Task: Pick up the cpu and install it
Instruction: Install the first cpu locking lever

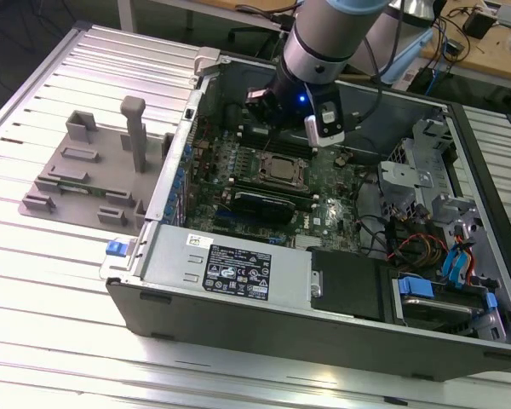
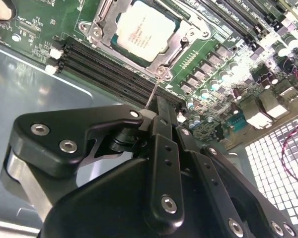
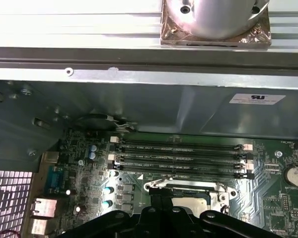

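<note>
Already the cpu [image 2: 145,30] is seen lying flat in the motherboard socket [image 2: 100,26], its silver top plate framed by the socket's metal bracket; in the exterior view the same chip [image 1: 281,169] sits near the middle of the motherboard [image 1: 341,183] inside the open computer case [image 1: 238,273]. The placing of the chip therefore appears to be done, as far as can be judged. Whether the socket's retention frame has been closed and latched cannot be told; a thin lever [image 2: 152,93] is seen standing up from the socket's edge, towards the pincer, which suggests that the locking may remain to be done. The pincer [image 2: 161,119] is held just beside the socket, over the memory slots [image 2: 109,67] that run along the socket's side, and its dark fingers [image 2: 164,148] are drawn together with nothing between them, so it is judged clenched and empty. In the first wrist view the memory slots [image 3: 181,158] lie between the socket [image 3: 186,191] and the case wall [image 3: 139,104]. A grey fixture tray [image 1: 94,175] rests on the ribbed metal worktop [image 1: 51,281], well apart from the socket and outside the case.
</note>
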Robot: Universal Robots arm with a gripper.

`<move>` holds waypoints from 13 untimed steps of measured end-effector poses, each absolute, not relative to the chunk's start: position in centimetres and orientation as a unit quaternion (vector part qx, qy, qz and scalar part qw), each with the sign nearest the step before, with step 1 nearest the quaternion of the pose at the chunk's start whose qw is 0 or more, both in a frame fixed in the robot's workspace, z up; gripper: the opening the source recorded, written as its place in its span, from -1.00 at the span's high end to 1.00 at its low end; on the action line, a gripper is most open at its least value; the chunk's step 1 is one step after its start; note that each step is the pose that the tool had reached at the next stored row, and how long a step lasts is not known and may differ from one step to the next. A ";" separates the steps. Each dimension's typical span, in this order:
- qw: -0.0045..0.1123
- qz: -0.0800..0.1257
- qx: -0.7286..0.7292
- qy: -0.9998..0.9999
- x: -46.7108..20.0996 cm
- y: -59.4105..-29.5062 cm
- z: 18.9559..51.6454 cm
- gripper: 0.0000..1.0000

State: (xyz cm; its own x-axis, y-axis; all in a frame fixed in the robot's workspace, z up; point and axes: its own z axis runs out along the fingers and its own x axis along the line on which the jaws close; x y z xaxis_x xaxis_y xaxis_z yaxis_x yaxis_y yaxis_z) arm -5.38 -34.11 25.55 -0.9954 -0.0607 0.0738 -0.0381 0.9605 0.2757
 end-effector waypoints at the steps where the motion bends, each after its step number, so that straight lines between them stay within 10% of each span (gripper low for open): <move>1: 0.040 -0.138 0.025 -0.989 -5.4 -34.1 25.7 0.79; 13: 0.028 -0.156 0.027 -0.987 -6.2 -33.9 25.5 0.79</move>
